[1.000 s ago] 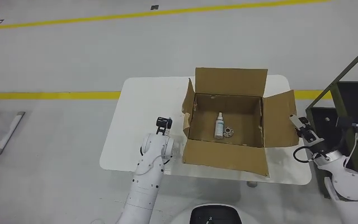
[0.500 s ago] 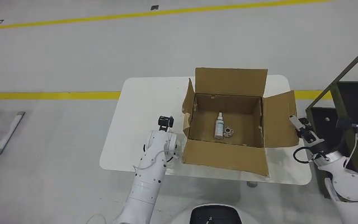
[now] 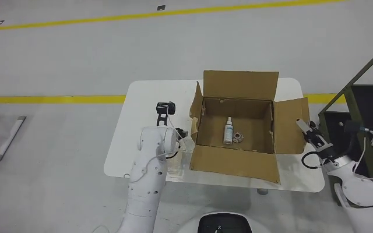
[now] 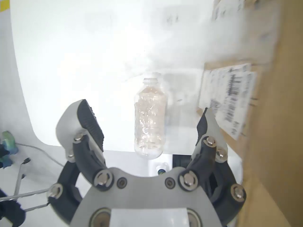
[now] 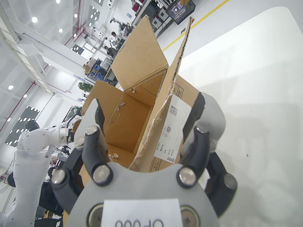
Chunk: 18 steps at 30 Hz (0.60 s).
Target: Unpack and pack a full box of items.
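Left claw (image 4: 144, 108) open above a clear bottle (image 4: 149, 119) on the white table (image 3: 140, 116), fingers not touching it. Right claw (image 5: 150, 100) open astride the flap (image 3: 289, 122). Box (image 3: 236, 160) at frame centre holds a white bottle (image 3: 228, 129) and a small round part (image 3: 239, 138). Grey floor (image 3: 87, 52), yellow lines (image 3: 58, 99).

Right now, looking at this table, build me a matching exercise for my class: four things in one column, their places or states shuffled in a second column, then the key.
Things
1. clear plastic bottle
2. white spray bottle
3. right gripper
4. cardboard box

Places or states
A. lying inside the box
B. open, at the box's right flap
C. outside the box, ahead of the open left gripper
D. flaps folded out, standing on the white table

Pairs: 1-C, 2-A, 3-B, 4-D
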Tool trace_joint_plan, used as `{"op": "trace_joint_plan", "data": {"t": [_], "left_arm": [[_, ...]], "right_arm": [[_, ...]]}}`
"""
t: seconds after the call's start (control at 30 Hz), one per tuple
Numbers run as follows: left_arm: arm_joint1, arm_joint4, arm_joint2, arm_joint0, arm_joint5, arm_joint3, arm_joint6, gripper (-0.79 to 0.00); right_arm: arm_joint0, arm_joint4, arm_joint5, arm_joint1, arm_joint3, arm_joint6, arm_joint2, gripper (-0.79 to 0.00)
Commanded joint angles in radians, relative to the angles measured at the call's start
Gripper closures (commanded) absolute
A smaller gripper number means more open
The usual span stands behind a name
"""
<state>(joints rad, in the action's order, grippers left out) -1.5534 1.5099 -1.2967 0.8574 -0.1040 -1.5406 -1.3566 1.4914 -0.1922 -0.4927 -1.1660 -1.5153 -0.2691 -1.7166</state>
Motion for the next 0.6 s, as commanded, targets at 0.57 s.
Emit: {"op": "trace_joint_plan", "data": {"t": [0.57], "left_arm": [[0.005, -0.238, 0.045, -0.043, 0.164, -0.182, 0.002, -0.785]], "right_arm": [[0.006, -0.020, 0.013, 0.002, -0.003, 0.005, 0.005, 0.000]]}}
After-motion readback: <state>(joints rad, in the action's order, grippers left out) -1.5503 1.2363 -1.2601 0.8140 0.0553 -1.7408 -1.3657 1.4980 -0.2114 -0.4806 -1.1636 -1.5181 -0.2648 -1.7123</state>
